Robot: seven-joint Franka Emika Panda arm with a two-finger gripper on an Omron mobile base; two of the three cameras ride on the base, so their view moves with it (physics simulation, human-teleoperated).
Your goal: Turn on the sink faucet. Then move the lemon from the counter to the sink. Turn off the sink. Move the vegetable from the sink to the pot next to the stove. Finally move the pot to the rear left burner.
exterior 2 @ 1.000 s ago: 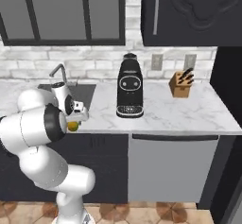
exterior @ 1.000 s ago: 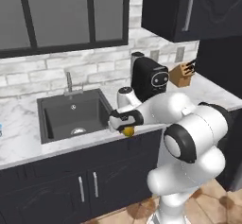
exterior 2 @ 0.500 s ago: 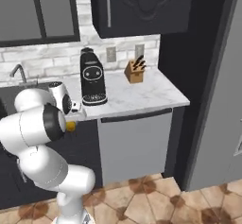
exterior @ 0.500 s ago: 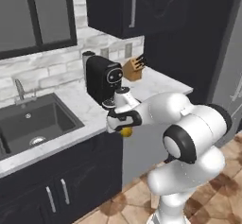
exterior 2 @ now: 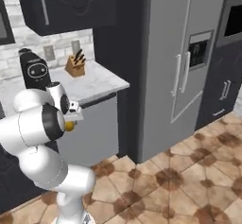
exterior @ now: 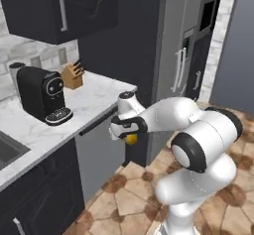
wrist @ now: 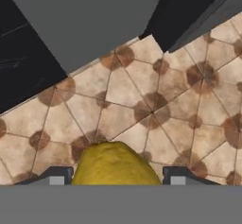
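Gripper: the two-finger gripper (exterior: 127, 138) hangs off the end of the white arm, out in front of the counter edge and above the floor; in the hand view its two dark finger tips (wrist: 56, 175) stand on either side of the fruit, closed against it.
Held object: the small round bright yellow lemon (wrist: 115, 164) sits between the fingers, clamped at its sides; from the left base view it shows as a yellow spot (exterior: 130, 139) just under the hand, and from the right base view as a small yellow patch (exterior 2: 69, 126) beside the arm's dark joint.
Lemon position: in the air, off the counter, over the floor tiles near the grey panel below the countertop.
Counter: white marble slab with grey veins (exterior: 94, 97), ending in a corner just behind the hand.
On counter: a black coffee machine (exterior: 42, 99) and, further back by the wall, a wooden knife block (exterior: 73, 76), well apart from the gripper.
Sink: a dark grey corner of the basin (exterior: 6, 149) shows at the left edge of the left base view, well apart from the lemon.
Floor: tan and brown patterned tiles (wrist: 156, 109) directly below the hand.
Surroundings: a tall grey refrigerator (exterior 2: 189, 62) with bar handles stands to the right of the counter end; dark upper cabinets (exterior: 59, 8) above.
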